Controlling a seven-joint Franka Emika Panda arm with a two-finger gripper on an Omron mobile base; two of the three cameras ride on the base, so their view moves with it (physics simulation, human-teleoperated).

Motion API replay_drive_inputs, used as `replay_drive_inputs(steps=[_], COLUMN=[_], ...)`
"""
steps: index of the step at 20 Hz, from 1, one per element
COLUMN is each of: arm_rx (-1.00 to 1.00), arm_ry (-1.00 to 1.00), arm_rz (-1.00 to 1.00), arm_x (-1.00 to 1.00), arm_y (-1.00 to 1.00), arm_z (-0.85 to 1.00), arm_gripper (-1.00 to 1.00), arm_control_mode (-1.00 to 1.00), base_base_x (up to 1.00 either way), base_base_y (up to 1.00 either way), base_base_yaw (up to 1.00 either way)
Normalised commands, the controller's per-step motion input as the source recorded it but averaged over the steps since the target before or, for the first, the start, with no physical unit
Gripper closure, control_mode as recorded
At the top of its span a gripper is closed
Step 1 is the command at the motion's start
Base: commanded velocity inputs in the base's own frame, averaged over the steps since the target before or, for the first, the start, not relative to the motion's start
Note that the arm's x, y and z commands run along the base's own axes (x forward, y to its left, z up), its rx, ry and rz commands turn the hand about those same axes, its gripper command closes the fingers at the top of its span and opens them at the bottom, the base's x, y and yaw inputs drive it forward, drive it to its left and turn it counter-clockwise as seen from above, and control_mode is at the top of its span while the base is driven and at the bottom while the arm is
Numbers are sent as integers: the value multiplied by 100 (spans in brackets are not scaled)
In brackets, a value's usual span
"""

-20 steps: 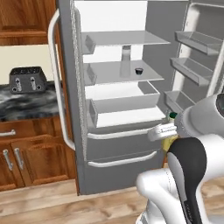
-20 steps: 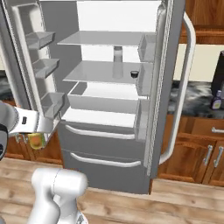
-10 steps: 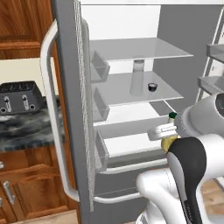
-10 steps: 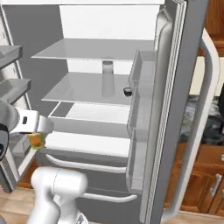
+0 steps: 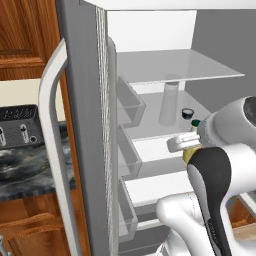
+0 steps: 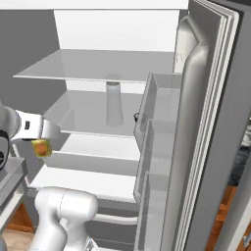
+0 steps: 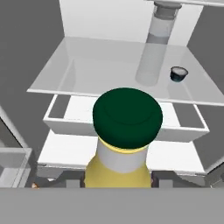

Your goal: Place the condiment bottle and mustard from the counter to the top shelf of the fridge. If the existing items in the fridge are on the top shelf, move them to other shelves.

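Now much closer than half a second ago, the base has rolled up to the open fridge [image 5: 85, 100], whose interior spreads far wider across both base views; the shift is the cameras', not the shelves'. Nearest the lens, the mustard [image 7: 124, 144] stands upright in the gripper [image 5: 187, 150], its dark green cap toward the fridge and its yellow body clenched between the fingers, as it was a second ago. From the right base view the same yellow bottle [image 6: 41, 147] shows just below the white hand [image 6: 34, 131], in front of the lower shelves and not yet past their front edges.

Beyond the cap lie two pale drawer-like shelves, their front lips bare. Farther in, on the middle shelf [image 7: 87, 74], the tall pale jug [image 7: 153, 52] stands upright, with a small dark cup-like thing [image 7: 178, 73] just beside it; the shelf's left half is open. Above them the top shelf [image 5: 175, 67] stretches flat and bare, its front edge well above the bottle, the jug's top rising close under it.

At the left of the left base view, the door's edge and its curved handle [image 5: 52, 145] stand near, with clear door bins [image 5: 127, 150] jutting inward. Behind the handle, a dark toaster [image 5: 17, 132] sits on the marbled counter [image 5: 30, 172].
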Motion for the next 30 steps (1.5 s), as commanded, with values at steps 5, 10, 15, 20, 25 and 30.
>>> replay_drive_inputs(steps=[5, 10, 15, 20, 25, 30], arm_rx=[-10, -7, -2, 0, 0, 0], arm_ry=[-9, -3, 0, 0, 0, 0], arm_rz=[0, 0, 0, 0, 0, 0], arm_x=[14, 34, 82, 100, 100, 100], arm_y=[0, 0, 0, 0, 0, 0], arm_z=[100, 100, 61, 8, 0, 0], arm_gripper=[100, 100, 100, 100, 100, 100], arm_control_mode=[-100, -100, -100, -100, -100, -100], base_base_x=[0, 0, 0, 0, 0, 0], base_base_y=[0, 0, 0, 0, 0, 0], base_base_yaw=[0, 0, 0, 0, 0, 0])
